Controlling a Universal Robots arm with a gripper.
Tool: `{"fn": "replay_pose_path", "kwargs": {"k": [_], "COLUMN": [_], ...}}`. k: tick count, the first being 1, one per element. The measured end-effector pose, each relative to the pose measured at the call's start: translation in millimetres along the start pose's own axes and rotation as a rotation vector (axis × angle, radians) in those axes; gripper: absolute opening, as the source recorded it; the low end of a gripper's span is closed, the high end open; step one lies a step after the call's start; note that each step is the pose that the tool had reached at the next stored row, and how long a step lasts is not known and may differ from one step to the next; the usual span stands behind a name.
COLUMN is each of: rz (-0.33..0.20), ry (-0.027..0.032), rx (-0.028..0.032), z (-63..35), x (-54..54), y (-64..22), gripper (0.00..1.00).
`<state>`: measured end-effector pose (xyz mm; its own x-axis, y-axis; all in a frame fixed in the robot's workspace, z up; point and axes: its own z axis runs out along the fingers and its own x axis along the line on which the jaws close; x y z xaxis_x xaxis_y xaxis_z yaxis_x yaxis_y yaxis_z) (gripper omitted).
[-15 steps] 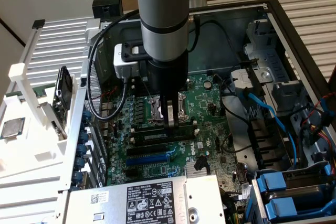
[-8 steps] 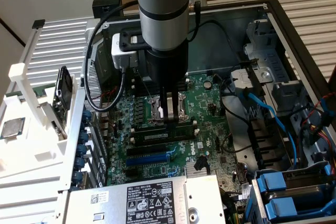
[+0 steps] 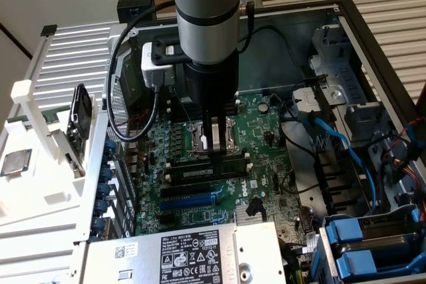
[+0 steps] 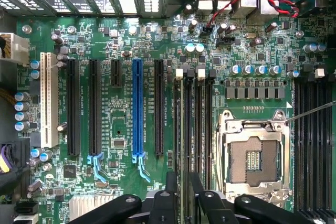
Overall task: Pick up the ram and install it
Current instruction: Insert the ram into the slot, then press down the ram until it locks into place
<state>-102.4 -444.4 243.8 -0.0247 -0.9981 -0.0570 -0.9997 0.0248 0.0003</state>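
The ram (image 4: 180, 129) is a thin green stick seen edge-on, standing in the memory slot farthest from the open processor socket (image 4: 254, 156). In the exterior view the ram (image 3: 200, 173) shows as a long dark strip with a pale label, just below the fingertips. My gripper (image 4: 182, 192) hangs straight above it, one black finger on each side of the stick's near end. The fingers stand apart, with a gap showing beside the stick, so the gripper is open. From outside, the gripper (image 3: 214, 151) reaches down between the socket and the slots.
Empty black memory slots (image 4: 200, 129) lie beside the ram. Black and blue expansion slots (image 4: 137, 108) run parallel further off. A power supply (image 3: 193, 254) sits at the case front, with blue cables (image 3: 336, 141) and drive bays (image 3: 369, 244) at the exterior view's right. A white tray (image 3: 40, 191) holds a silver chip (image 3: 14, 163).
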Motion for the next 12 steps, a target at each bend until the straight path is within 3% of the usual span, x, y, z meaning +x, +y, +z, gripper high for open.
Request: {"fn": "replay_pose_path", "kwargs": {"k": [2, 12], "rz": [0.000, 0.000], "ry": [0.0000, 0.0001], "rx": [0.0000, -0.0001], "z": [0.0, 0.0], "x": [0.0, 0.0], "y": [0.0, 0.1], "gripper": [0.11, 0.11]}}
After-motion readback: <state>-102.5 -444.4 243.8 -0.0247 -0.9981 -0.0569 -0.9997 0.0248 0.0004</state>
